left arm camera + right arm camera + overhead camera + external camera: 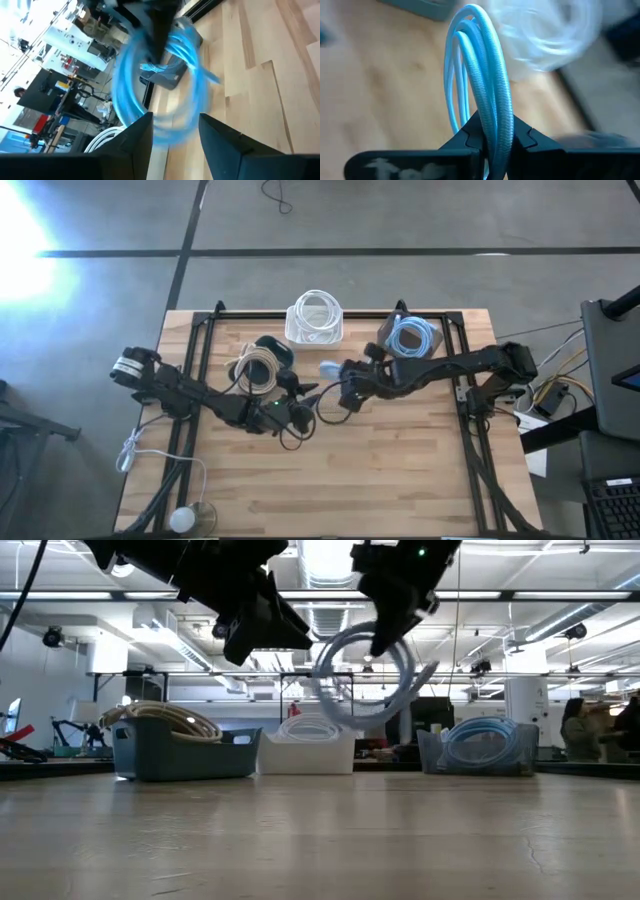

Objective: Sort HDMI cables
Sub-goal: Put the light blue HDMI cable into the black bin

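A light-blue HDMI cable coil (365, 675) hangs in the air above the middle of the table, held by my right gripper (495, 132), which is shut on it. My left gripper (175, 120) is open and faces the coil (160, 85) from the table's left side. The low view shows a small gap between its fingers (285, 635) and the coil. Three bins stand along the far edge. One holds tan coils (255, 367), one white coils (315, 320) and one light-blue coils (412, 337). My right gripper pinches several strands of the light-blue coil's rim (492, 117) between its two fingers. It comes from above with the fingers pointing down (385, 635). The coil is lifted clear of the table and hangs upright below the fingers as a round loop.
A loose white cord with a round puck end (185, 518) lies at the table's near left corner. Black frame rails (195, 340) run along the table's left and right sides. Bare wood (340, 480) fills the near half. People and equipment stand in the room beyond.
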Tool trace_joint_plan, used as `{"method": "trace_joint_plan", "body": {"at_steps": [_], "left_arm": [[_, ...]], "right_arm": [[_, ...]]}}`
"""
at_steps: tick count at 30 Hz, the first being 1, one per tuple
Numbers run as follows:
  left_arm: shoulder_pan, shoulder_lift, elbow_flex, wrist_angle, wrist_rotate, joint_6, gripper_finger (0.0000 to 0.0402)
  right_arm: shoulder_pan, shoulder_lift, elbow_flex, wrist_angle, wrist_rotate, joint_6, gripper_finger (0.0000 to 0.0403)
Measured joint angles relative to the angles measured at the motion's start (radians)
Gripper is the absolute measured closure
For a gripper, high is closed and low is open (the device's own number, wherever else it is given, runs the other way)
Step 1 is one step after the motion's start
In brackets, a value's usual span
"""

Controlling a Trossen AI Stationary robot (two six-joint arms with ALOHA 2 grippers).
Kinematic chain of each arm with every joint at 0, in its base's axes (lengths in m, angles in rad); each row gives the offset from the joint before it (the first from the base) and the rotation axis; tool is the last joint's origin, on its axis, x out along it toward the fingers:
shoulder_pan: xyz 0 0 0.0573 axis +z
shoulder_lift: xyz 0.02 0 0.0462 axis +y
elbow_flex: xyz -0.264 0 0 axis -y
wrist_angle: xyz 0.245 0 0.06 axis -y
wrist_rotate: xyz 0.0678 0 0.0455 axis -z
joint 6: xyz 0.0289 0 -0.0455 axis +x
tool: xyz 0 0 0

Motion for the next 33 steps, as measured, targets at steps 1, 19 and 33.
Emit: {"method": "trace_joint_plan", "body": {"at_steps": [1, 19, 33], "left_arm": [[0.0, 0.0, 0.0, 0.0, -0.001, -0.007, 0.0239], [0.001, 0.0, -0.001, -0.018, 0.001, -0.055, 0.0239], [0.027, 0.0, -0.001, -0.017, 0.001, -0.056, 0.0239]], "right_arm": [[0.0, -0.003, 0.022, -0.055, 0.039, 0.007, 0.0371], [-0.289, -0.371, -0.171, -0.298, 0.1, 0.176, 0.0369], [-0.605, -0.522, -0.485, -0.011, -0.182, -0.048, 0.0369]]}}
